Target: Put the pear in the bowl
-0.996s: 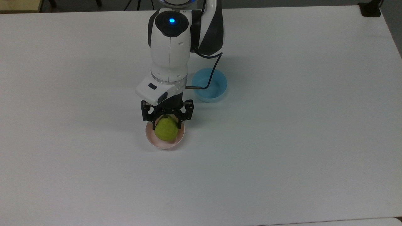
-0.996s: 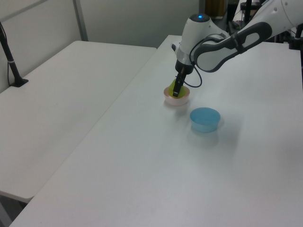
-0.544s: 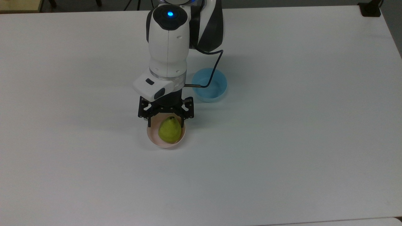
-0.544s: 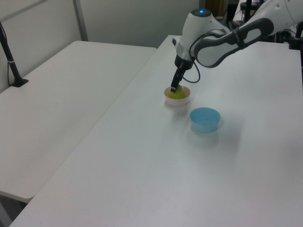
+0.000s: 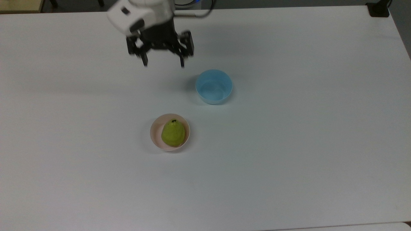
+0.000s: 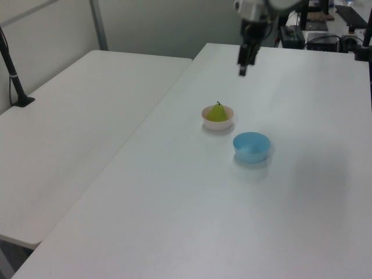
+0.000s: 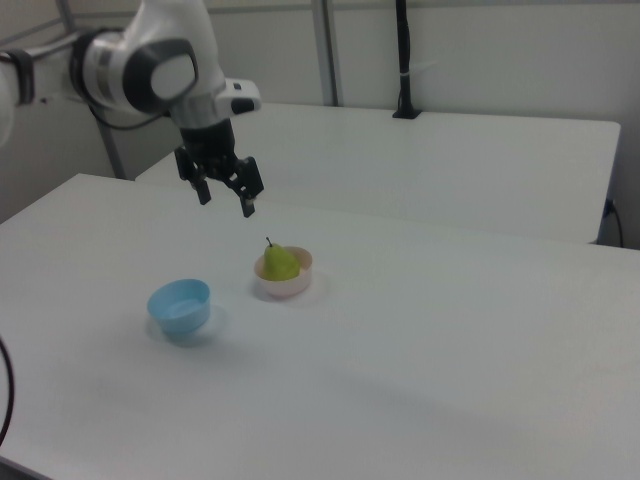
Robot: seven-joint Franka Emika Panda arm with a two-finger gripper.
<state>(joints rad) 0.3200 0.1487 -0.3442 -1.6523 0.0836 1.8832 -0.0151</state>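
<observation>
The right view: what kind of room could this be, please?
Probably a robotics lab or test room: plain white tables, a robot arm with an open gripper above them, and a staged setup of a pear in a pink bowl beside a blue bowl.

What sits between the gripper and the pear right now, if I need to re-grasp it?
Nothing visible. The gripper hangs open above bare table, and the pear stands in the pink bowl with its top exposed. The blue bowl lies off to the top view's right of that line.
</observation>
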